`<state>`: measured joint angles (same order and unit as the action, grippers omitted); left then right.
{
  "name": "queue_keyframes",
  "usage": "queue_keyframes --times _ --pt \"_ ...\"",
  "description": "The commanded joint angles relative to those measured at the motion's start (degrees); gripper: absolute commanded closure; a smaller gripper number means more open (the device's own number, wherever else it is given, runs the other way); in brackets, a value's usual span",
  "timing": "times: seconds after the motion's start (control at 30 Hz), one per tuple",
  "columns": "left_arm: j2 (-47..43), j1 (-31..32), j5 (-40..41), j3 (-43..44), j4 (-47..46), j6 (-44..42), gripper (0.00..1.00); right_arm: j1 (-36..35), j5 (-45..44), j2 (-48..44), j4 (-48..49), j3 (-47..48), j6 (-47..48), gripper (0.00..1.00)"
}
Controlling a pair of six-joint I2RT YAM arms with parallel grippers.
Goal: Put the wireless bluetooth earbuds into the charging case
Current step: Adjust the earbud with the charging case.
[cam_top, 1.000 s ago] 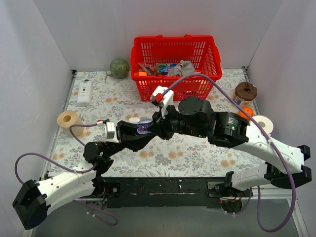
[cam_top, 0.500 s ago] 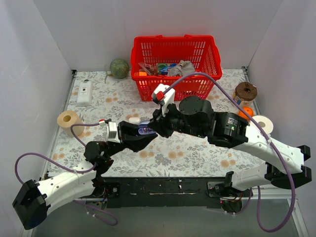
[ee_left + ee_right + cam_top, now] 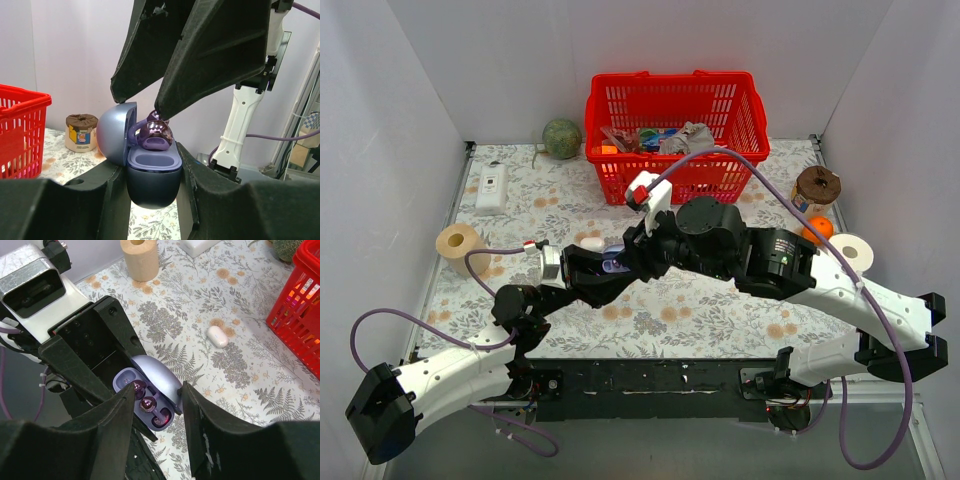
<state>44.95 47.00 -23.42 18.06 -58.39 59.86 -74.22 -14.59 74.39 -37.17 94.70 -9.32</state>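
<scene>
My left gripper is shut on the lavender charging case and holds it above the table with its lid open. The case also shows in the top view and the right wrist view. My right gripper is open just above the case, one finger on each side. A dark purple earbud sits on the middle of the case's open top, another lies beside a fingertip of my right gripper. In the left wrist view one earbud rests on the case, under a right fingertip.
A white pebble-like object lies on the floral cloth beyond the case. A red basket of items stands at the back. A tape roll, a white box, a green ball and a brown-lidded jar stand around.
My right arm has shifted slightly to the left over the case. The left arm with the case has barely moved.
</scene>
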Motion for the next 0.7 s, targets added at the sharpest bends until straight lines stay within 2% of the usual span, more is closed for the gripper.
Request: queue_keyframes --times 0.0,0.43,0.67 --pt "-0.56 0.19 0.13 0.83 -0.76 -0.97 1.0 0.21 -2.02 -2.06 1.22 -0.3 -2.89 0.49" --pt "-1.71 0.19 2.5 1.18 0.38 -2.64 1.0 0.83 -1.58 -2.49 -0.8 -0.12 -8.6 0.5" --pt "-1.44 0.19 2.59 1.8 0.56 -3.25 1.0 2.49 2.01 -2.76 0.08 -1.53 -11.68 0.52"
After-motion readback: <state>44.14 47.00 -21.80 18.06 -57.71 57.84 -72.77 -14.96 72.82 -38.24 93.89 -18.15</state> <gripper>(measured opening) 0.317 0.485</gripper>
